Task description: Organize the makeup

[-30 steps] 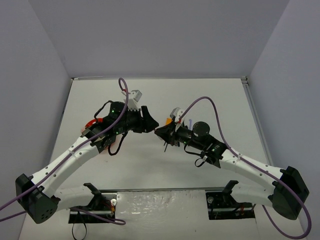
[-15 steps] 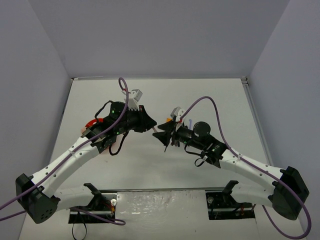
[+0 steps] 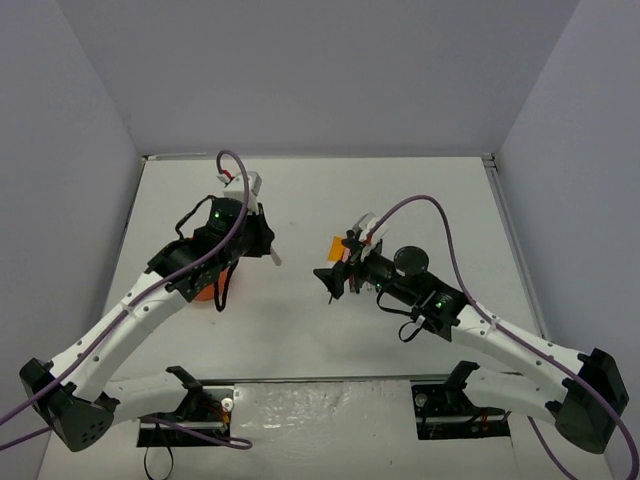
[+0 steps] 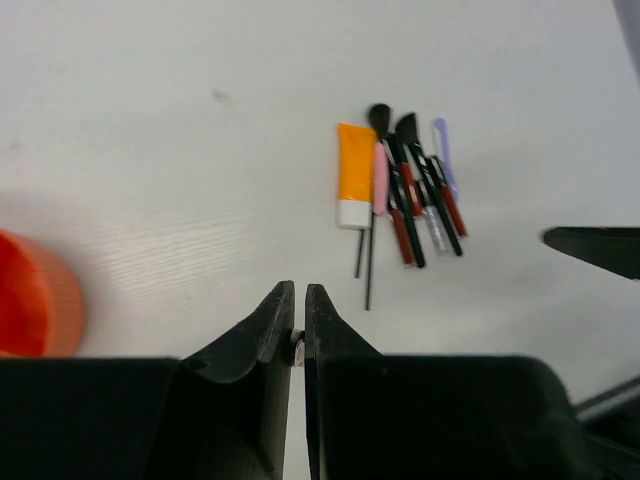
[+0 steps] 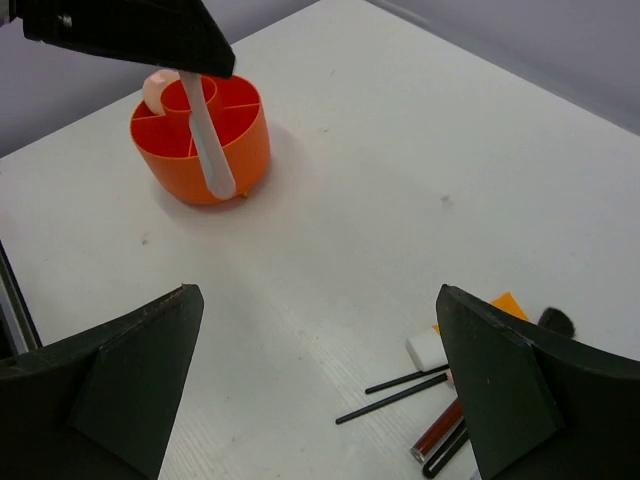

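Left gripper [image 4: 299, 295] clamped on pale stick [image 5: 207, 140], upper left near orange tub [image 5: 180, 172]; right gripper [image 5: 318, 300] wide open, empty; loose makeup [image 5: 445, 405] lower right.

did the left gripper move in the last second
Yes. The left gripper, shut on a pale stick, moved left, away from the right gripper toward the orange tub.

White table [image 3: 420, 190] is boxed in by plain grey-lavender panels: back wall [image 3: 320, 70] behind it, left wall [image 3: 60, 160] and right wall [image 3: 585, 140] at its sides. Evenly lit, shadows kept soft.
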Robot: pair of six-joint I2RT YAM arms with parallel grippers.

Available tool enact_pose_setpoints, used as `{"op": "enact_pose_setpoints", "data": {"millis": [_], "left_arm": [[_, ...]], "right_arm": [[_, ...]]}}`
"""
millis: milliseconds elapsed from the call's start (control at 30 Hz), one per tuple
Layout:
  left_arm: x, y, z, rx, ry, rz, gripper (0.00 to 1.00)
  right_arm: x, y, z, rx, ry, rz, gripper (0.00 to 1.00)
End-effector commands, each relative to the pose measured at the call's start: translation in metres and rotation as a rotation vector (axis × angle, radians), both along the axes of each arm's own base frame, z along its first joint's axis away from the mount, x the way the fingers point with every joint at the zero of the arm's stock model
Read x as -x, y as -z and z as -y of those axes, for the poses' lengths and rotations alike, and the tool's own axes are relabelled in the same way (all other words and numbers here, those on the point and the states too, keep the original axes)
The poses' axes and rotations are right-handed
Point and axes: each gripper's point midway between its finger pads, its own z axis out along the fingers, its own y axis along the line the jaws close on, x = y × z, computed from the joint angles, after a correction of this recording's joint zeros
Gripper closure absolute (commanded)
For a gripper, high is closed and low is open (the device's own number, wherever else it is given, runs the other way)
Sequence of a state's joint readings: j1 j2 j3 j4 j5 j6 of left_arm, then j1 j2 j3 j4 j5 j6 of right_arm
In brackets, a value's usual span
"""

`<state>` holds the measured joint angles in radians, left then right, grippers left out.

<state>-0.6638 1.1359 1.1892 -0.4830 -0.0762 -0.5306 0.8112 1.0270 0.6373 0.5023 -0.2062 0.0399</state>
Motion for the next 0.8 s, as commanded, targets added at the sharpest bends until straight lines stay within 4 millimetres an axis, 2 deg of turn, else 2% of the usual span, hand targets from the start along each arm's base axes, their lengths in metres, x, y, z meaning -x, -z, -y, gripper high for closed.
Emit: {"op": "enact_pose_setpoints", "data": {"millis": [0,33,200,300,367,533,600,667,767], "left_arm": [[-0.015,-0.035,-0.078,-0.122,-0.248,0.108,1.0],[-0.019,-0.033,-0.094,-0.131,-0.297,0.101,1.0],[-0.034,-0.025,-0.145,-0.169,-0.427,0.085,1.0],[-0.048,-0.023,-0.163,-0.169,-0.465,0.094,1.0],[-0.065,-0.02,-0.178,-0.145,-0.487,0.108,1.0],[-0.099,-0.014,-0.204,-0.082,-0.534,0.112,1.0],[-0.111,-0.01,-0.208,-0.066,-0.534,0.116,1.0],[-0.121,-0.005,-0.221,-0.049,-0.549,0.112,1.0],[-0.131,0.006,-0.225,-0.045,-0.546,0.093,1.0]], "right_arm": [[-0.013,-0.035,0.027,-0.066,0.154,0.074,0.0],[-0.015,-0.032,0.033,-0.065,0.19,0.066,0.0],[-0.017,-0.023,0.046,-0.055,0.251,0.044,0.0],[-0.016,-0.019,0.046,-0.054,0.246,0.037,0.0],[-0.015,-0.017,0.046,-0.052,0.243,0.035,0.0],[-0.014,-0.016,0.049,-0.055,0.248,0.036,0.0],[-0.013,-0.015,0.05,-0.055,0.253,0.035,0.0],[-0.013,-0.015,0.05,-0.057,0.254,0.036,0.0],[-0.015,-0.013,0.05,-0.052,0.259,0.033,0.0]]}}
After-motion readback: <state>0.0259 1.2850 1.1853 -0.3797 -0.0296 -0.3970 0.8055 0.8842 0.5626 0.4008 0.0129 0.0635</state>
